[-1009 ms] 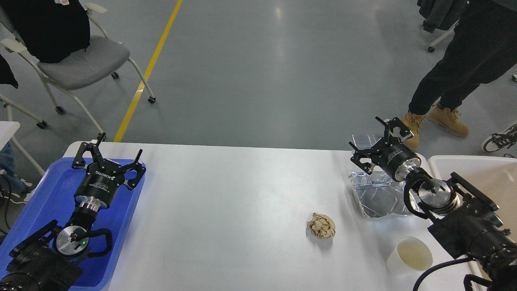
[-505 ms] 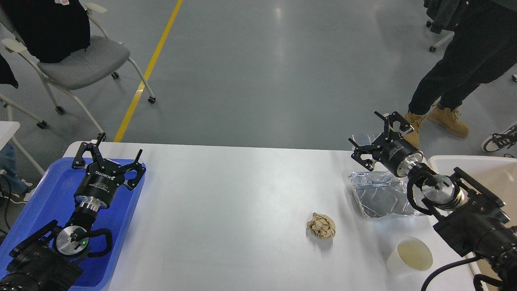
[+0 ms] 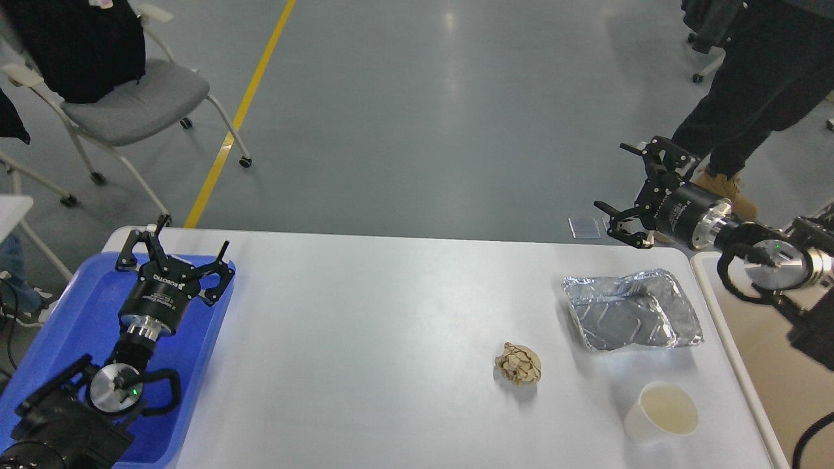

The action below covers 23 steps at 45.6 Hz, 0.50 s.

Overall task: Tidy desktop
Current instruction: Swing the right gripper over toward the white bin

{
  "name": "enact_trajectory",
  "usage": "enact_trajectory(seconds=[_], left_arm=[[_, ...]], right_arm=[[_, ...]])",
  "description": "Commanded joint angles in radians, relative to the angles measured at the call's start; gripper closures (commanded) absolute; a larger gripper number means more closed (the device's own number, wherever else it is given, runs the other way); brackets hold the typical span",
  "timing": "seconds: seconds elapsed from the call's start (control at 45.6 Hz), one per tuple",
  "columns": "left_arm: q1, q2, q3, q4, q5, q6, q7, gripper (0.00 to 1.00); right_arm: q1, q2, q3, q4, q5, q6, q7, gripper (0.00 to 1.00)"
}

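The white counter [image 3: 365, 339] is spanning the view in front of me, carrying a crushed foil tray [image 3: 631, 311], a crumpled paper ball [image 3: 518, 363] and a paper cup [image 3: 662, 412] toward its right end. My left fingers [image 3: 174, 251] are hovering spread open over the blue tray [image 3: 71, 306]. My right fingers [image 3: 637, 189] are hanging open and empty beyond the counter's far right corner.

Edges swallowing plenty here

Blue plastic tray [image 3: 195, 365] runs off the bottom-left, black left arm covering its middle; cream-white rectangular bin [image 3: 782, 378] is cropped right.
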Motion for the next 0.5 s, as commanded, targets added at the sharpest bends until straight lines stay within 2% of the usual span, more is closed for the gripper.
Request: enact_trajectory(seconds=[0.0,0.176,0.483], left_arm=[[0.0,0.001,0.0,0.0,0.0,0.0,0.0,0.01],[0.0,0.001,0.0,0.0,0.0,0.0,0.0,0.01],[0.0,0.001,-0.001,0.0,0.0,0.0,0.0,0.01]], right_arm=[[0.251,-0.211,-0.387,0.153,0.0,0.008,0.0,0.0],[0.465,-0.279,-0.672,0.271,-0.089,0.014,0.001,0.0],[0.763,-0.314,-1.02,0.449,-0.216,0.015,0.001,0.0]])
